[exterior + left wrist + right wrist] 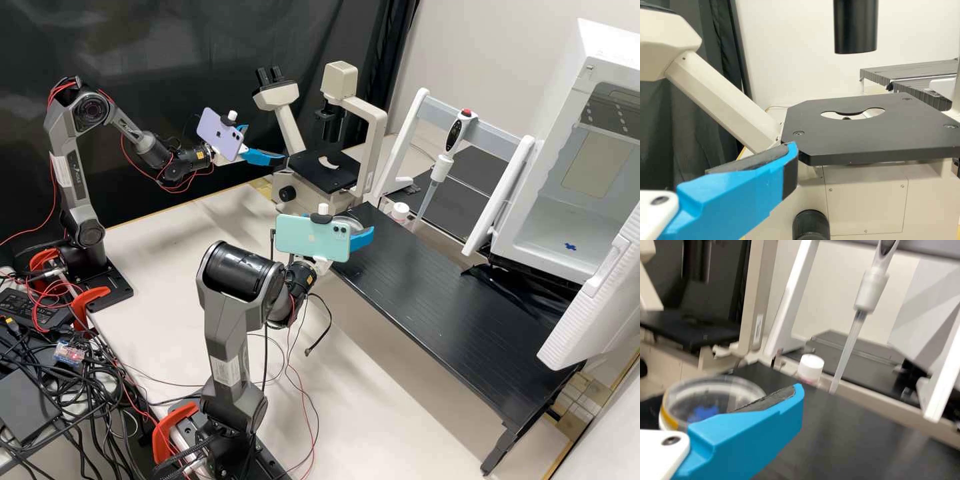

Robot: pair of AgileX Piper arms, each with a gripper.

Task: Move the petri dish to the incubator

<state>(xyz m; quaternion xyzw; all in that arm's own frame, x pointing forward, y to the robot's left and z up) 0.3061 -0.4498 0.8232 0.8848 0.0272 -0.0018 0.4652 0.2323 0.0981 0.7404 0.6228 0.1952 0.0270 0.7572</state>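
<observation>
While the left gripper (267,143) gapes — empty — by the microscope (313,175), the right gripper (353,224) stands dish-wide. It clasps the petri dish (710,397).

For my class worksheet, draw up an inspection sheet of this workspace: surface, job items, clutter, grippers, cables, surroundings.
Surface: pale bench; low black stand on it.
Job's things: petri dish between the right gripper's fingers, apparently gripped; incubator with door open.
Clutter: white-capped bottle beyond the stand.
Grippers: left open beside the microscope stage; right near the stand's end.
Cables: black tangle by the arm bases; red wires along the arms.
Surroundings: black curtain; pipette hanging from a white-legged rack.
</observation>
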